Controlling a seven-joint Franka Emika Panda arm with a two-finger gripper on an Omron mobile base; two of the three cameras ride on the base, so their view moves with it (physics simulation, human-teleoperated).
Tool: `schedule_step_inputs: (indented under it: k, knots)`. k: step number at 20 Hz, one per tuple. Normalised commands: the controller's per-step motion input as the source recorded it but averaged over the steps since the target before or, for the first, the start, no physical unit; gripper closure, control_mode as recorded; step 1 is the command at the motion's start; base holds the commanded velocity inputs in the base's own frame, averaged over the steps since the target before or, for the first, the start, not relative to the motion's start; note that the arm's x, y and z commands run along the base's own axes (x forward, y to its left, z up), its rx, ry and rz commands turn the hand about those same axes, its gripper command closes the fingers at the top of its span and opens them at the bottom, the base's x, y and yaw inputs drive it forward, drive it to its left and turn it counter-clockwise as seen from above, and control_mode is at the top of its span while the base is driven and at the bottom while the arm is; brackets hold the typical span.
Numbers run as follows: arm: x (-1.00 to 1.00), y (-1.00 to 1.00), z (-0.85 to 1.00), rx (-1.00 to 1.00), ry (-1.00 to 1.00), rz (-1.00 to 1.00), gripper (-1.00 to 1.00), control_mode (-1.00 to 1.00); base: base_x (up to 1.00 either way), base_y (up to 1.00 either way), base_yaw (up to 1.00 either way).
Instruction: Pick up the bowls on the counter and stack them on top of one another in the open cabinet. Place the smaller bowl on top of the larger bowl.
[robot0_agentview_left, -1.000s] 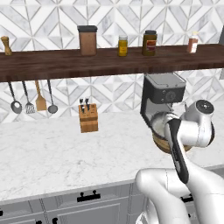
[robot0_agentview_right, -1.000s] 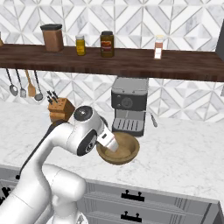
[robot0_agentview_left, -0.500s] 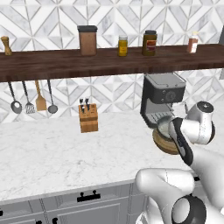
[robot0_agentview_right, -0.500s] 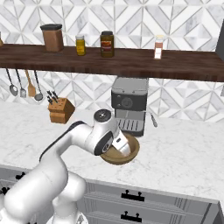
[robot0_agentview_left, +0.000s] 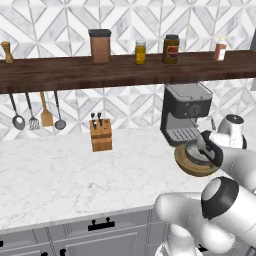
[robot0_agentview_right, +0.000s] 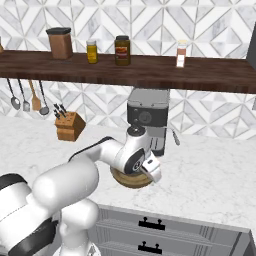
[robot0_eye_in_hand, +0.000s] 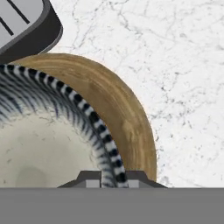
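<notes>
The larger bowl, tan wood, rests on the counter in front of the coffee machine. The smaller bowl, pale, sits inside it. In the hand view the smaller bowl shows a striped rim and a pale inside, with the wooden bowl ringing it. My gripper reaches down onto the near rim of the pale bowl, one fingertip on each side of it and pressed against it. From the base views the gripper sits low over the stacked bowls, and the hand hides part of the wooden bowl.
A black and grey coffee machine stands right behind the bowls. A knife block is on the counter to the left, with utensils hanging under a dark wooden shelf of jars. Grey drawer fronts run below the counter edge.
The arm swung down and right, carrying the gripped pale bowl over the wooden bowl. The wooden bowl stayed where it was.
</notes>
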Motion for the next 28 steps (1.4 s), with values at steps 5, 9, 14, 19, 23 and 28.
schedule_step_inputs:
  k: [5,9,14,19,23,28]
  knots:
    - [0.3,0.03,-0.18,0.0,-0.01,0.0,-1.0,-1.0,0.0,0.0,0.0]
    - [0.19,0.0,0.04,0.0,0.0,-0.02,-1.0,-1.0,0.0,0.0,0.0]
    - [-0.3,-0.29,0.37,0.06,0.03,-0.04,-1.0,-1.0,0.0,0.0,0.0]
    - [-0.61,-0.59,-0.1,0.05,0.14,-0.04,-1.0,-1.0,0.0,0.0,0.0]
    - [0.03,0.0,-0.44,0.0,0.0,0.01,-1.0,-1.0,0.0,0.0,0.0]
    - [0.2,0.08,-0.29,0.04,0.0,0.01,-1.0,-1.0,0.0,0.0,0.0]
